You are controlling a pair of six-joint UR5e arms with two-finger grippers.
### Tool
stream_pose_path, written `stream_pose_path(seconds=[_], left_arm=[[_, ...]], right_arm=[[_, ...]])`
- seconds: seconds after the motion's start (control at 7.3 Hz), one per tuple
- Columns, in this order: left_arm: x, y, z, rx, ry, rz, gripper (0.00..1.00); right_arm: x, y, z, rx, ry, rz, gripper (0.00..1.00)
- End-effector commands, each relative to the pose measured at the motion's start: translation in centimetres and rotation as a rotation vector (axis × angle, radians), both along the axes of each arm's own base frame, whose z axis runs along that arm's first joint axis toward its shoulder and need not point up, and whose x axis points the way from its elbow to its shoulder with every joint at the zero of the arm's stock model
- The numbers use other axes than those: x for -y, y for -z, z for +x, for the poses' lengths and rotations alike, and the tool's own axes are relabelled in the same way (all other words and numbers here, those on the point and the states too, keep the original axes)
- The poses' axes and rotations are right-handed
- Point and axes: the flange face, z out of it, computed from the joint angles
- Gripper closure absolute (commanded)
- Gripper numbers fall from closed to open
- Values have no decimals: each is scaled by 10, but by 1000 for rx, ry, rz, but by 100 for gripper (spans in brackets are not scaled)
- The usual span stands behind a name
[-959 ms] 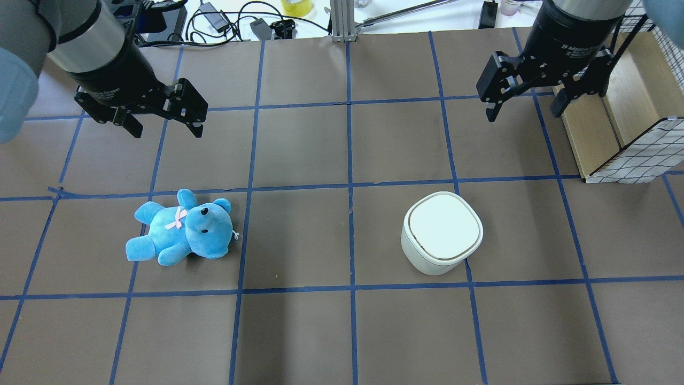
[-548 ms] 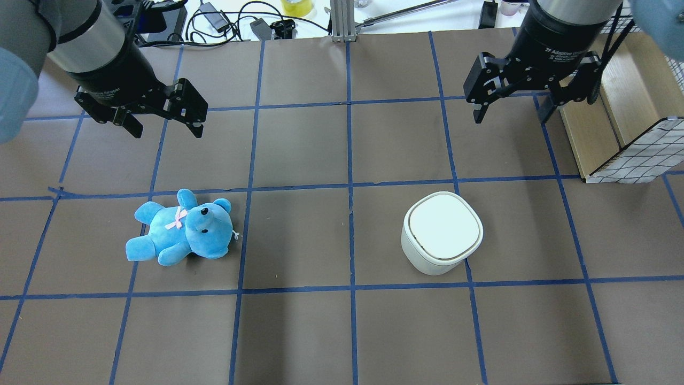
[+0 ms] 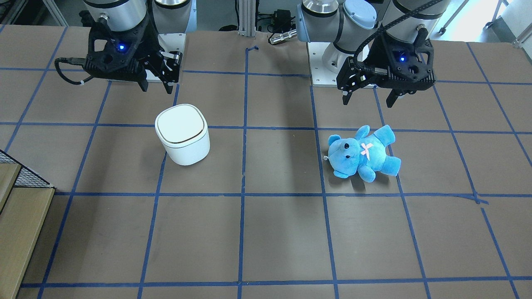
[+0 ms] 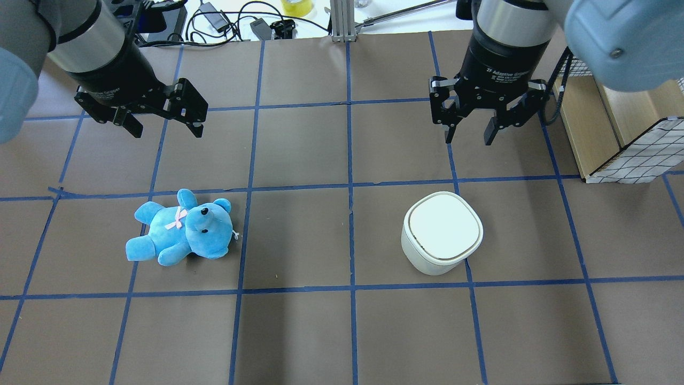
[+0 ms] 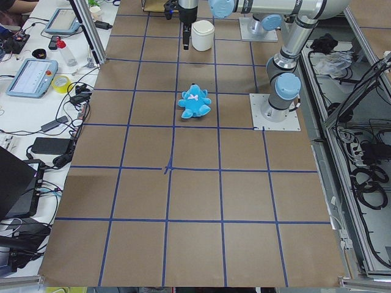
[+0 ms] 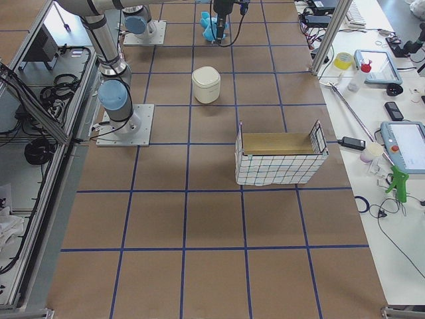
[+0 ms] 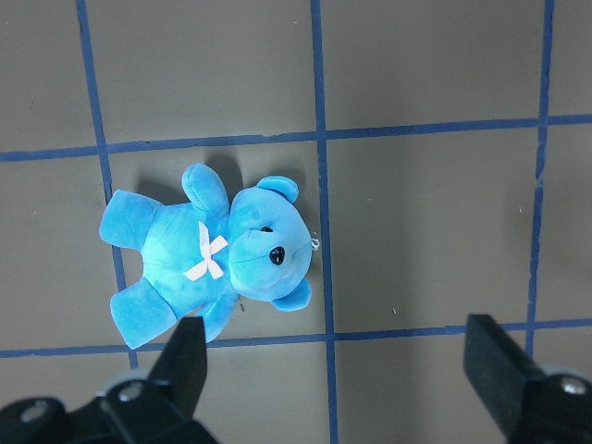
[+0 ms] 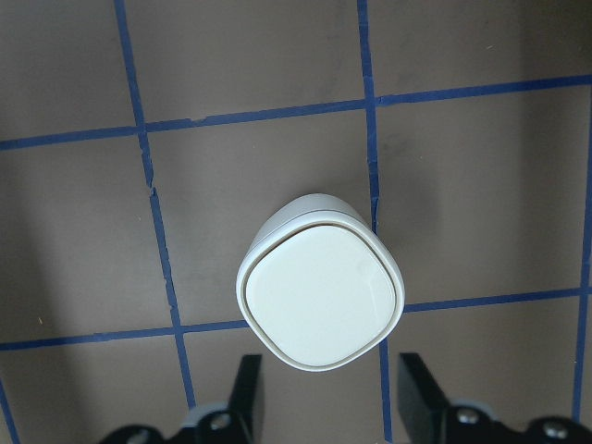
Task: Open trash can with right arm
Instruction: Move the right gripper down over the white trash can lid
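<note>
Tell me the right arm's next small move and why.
Probably bring the right gripper over the trash can and down toward its lid. The lid is shut, and the closing gripper hangs off to one side, touching nothing.

Silver right arm point(image 4: 507, 21), pale-blue cap point(image 4: 620, 37), black end effector point(image 4: 468, 140).

Brown table point(image 4: 299, 331) w/ blue tape grid point(image 4: 351, 160)

Blue teddy bear point(image 7: 211, 264) flat on grid-taped table point(image 7: 435, 231); left hand point(image 7: 335, 326) spread wide, not touching.
</note>
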Motion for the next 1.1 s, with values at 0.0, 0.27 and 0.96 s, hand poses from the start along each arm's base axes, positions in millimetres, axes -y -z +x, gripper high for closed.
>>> stream_pose_path(seconds=[0.0,0.27,0.96], left_arm=[[0,0,0,1,0,0,0],[0,0,0,1,0,0,0],[0,0,0,-1,0,0,0]], right_arm=[[-19,36,4,10,1,86,100],[-32,54,5,33,6,127,100],[-36,102,2,4,51,119,100]])
